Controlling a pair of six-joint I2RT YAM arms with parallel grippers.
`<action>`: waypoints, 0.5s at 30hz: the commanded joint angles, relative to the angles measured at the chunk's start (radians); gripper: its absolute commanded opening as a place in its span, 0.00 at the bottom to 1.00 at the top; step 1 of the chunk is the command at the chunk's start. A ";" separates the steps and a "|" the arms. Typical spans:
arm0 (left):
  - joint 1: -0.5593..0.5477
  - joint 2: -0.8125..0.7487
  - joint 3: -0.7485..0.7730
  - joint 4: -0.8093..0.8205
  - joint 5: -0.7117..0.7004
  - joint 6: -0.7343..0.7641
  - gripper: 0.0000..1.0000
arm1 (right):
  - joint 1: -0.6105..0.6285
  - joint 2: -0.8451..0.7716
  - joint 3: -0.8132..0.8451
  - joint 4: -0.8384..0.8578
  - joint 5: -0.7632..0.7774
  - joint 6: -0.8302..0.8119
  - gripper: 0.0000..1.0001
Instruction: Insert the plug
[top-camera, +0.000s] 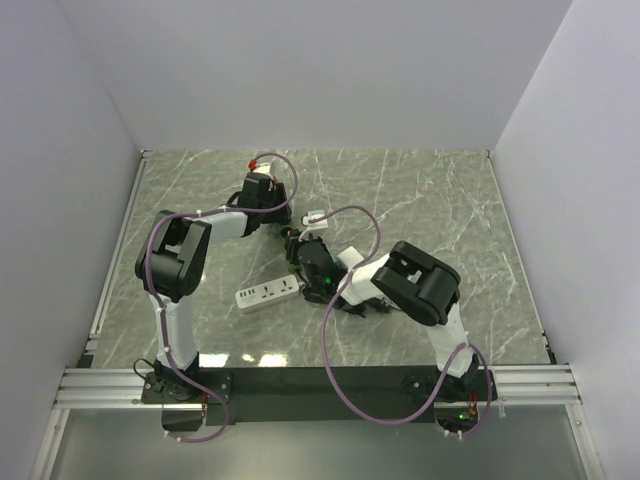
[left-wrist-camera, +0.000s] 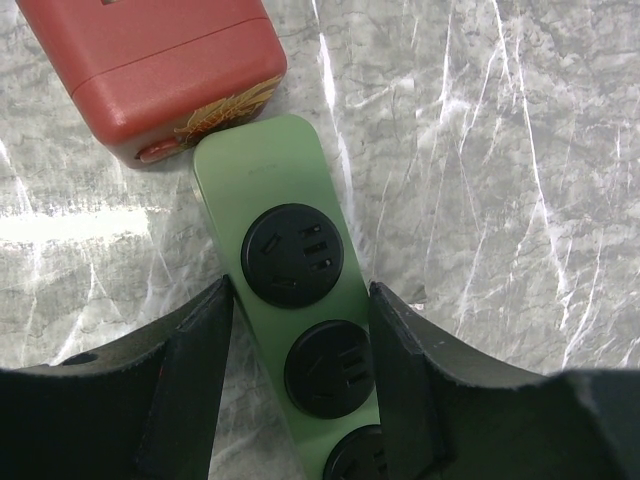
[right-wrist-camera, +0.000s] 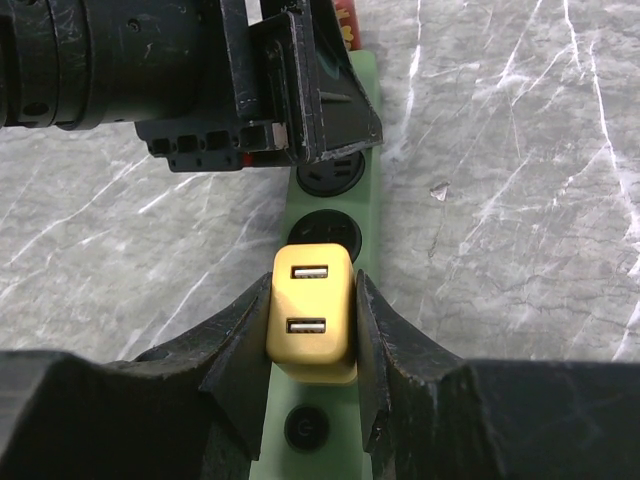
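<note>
The right gripper (right-wrist-camera: 312, 300) jaws are clamping tight on the yellow plug (right-wrist-camera: 312, 335) over the green power strip (left-wrist-camera: 262, 170), while the left gripper (left-wrist-camera: 300, 300) jaws, half open, are pinching that strip's sides.

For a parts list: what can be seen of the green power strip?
The power strip is a pale green plastic bar with a rounded end and a row of round black sockets. It lies flat on the marble table, one end against a red box. The left end effector grips its long edges; the right end effector holds a yellow charger over a socket.
</note>
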 joint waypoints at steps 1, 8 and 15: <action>-0.023 0.049 -0.005 -0.042 0.015 0.066 0.25 | 0.156 0.232 -0.080 -0.614 -0.475 0.133 0.00; -0.023 0.068 0.007 -0.045 0.037 0.069 0.25 | 0.141 0.099 -0.139 -0.569 -0.420 0.089 0.05; -0.023 0.034 -0.011 -0.033 0.029 0.069 0.26 | 0.098 -0.122 -0.185 -0.526 -0.371 0.014 0.75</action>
